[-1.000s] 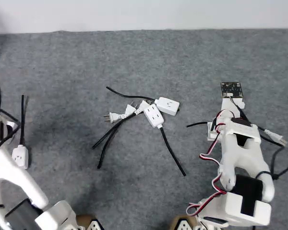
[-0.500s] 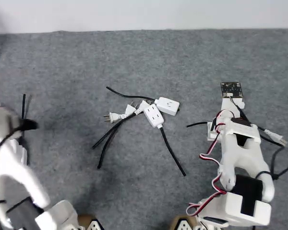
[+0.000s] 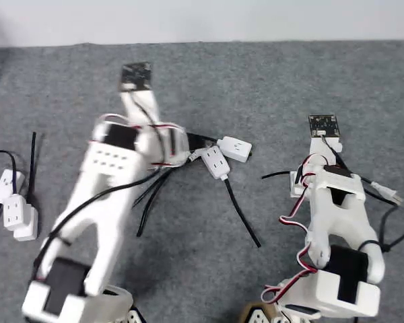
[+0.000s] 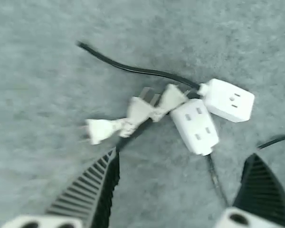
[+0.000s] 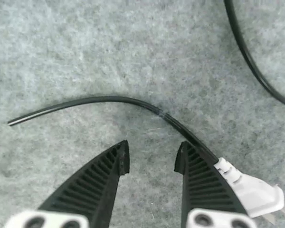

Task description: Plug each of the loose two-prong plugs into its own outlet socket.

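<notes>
On the grey counter (image 3: pixel 289 87), the left arm stretches out over the middle, and its tool (image 4: pixel 180 190) hangs wide open above a small tangle of cords, its two black fingers well apart with nothing between them. Below it lie three loose white plugs: one (image 4: pixel 102 129) at the outer end of the cluster, a second (image 4: pixel 140 107) beside it with its prongs showing, and a third (image 4: pixel 171 97) lying close against two white outlet sockets. The nearer socket (image 4: pixel 195 126) and the farther socket (image 4: pixel 230 99) sit side by side with their slots facing up and unfilled. In the high view these two sockets (image 3: pixel 225 155) lie just past the left arm's wrist. More white outlet blocks (image 3: pixel 15 208) rest in a group near the counter's left edge. The right tool (image 5: pixel 152 159) sits low over the counter, parted a little and holding nothing; a fourth white plug (image 5: pixel 254 190) on a black cord (image 5: pixel 109 99) lies just beside one of its fingers.
</notes>
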Motion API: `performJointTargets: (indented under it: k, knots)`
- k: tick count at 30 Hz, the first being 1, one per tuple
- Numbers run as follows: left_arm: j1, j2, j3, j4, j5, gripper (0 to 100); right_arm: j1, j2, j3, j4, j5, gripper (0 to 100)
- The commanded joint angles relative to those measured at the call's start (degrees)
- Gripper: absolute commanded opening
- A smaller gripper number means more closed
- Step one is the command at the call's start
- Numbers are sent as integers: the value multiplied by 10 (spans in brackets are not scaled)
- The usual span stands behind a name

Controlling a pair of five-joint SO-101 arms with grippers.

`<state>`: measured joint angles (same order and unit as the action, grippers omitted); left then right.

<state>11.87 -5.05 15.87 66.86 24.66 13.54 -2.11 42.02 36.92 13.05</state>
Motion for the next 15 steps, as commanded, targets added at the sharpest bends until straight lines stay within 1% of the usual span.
performJointTargets:
  k: [1,7,12,15]
  knots:
    - [43,79,-5,-77,56,380,-5,-2,-6,-10,0,173]
    - [91,162,-5,-142,95,380,-5,-2,-6,-10,0,173]
    - [91,207,-5,-212,135,379,-5,-2,-6,-10,0,173]
    - [91,242,-6,-251,138,378,-5,-2,-6,-10,0,173]
